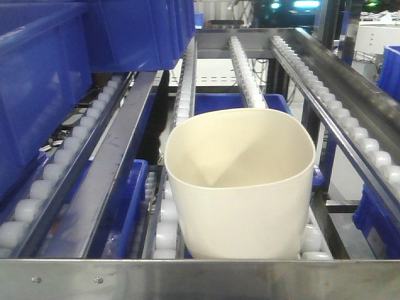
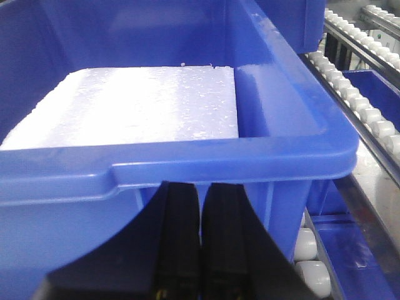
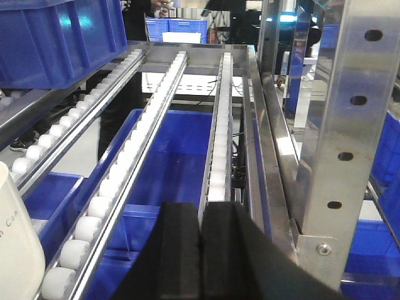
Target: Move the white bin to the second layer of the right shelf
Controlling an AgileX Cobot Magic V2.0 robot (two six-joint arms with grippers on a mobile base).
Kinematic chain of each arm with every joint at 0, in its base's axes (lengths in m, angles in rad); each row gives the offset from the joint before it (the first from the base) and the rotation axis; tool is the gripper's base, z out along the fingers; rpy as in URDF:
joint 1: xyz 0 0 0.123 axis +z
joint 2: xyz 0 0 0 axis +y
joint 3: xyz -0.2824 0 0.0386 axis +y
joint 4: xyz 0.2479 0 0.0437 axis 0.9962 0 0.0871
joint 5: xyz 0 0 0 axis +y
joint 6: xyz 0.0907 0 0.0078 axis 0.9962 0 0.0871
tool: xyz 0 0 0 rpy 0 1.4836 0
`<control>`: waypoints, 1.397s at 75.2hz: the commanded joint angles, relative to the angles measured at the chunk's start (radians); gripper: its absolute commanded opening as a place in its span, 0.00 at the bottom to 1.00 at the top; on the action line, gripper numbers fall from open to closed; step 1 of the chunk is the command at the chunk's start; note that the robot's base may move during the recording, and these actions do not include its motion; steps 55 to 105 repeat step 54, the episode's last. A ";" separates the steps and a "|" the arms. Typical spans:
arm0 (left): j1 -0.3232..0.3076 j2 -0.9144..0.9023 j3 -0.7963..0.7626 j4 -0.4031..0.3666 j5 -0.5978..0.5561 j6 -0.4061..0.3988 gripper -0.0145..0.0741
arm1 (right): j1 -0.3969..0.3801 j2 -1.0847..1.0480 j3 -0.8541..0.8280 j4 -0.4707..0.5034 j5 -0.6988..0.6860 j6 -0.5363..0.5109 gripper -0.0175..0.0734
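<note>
Both grippers look closed and empty to us: the left gripper (image 2: 200,234) has its black fingers pressed together just below the rim of a blue crate (image 2: 187,165) holding a white foam slab (image 2: 134,106), and the right gripper (image 3: 200,250) has its fingers together above the roller rails (image 3: 134,162). In the front view we see the white bin (image 1: 240,184) at about 6 o'clock, upright on the white rollers of the shelf level, just behind the riveted steel front lip (image 1: 200,279). More blue crates (image 1: 56,75) sit at 10 o'clock.

left gripper (image 2: 200,240): jaws closed together, empty | right gripper (image 3: 201,250): jaws closed together, empty
</note>
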 commanded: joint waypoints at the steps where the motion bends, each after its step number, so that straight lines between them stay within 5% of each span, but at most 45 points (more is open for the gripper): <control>1: -0.006 -0.014 0.037 0.000 -0.087 -0.005 0.26 | -0.006 -0.020 -0.017 -0.007 -0.086 -0.005 0.25; 105: -0.006 -0.014 0.037 0.000 -0.087 -0.005 0.26 | -0.006 -0.020 -0.017 -0.007 -0.086 -0.005 0.25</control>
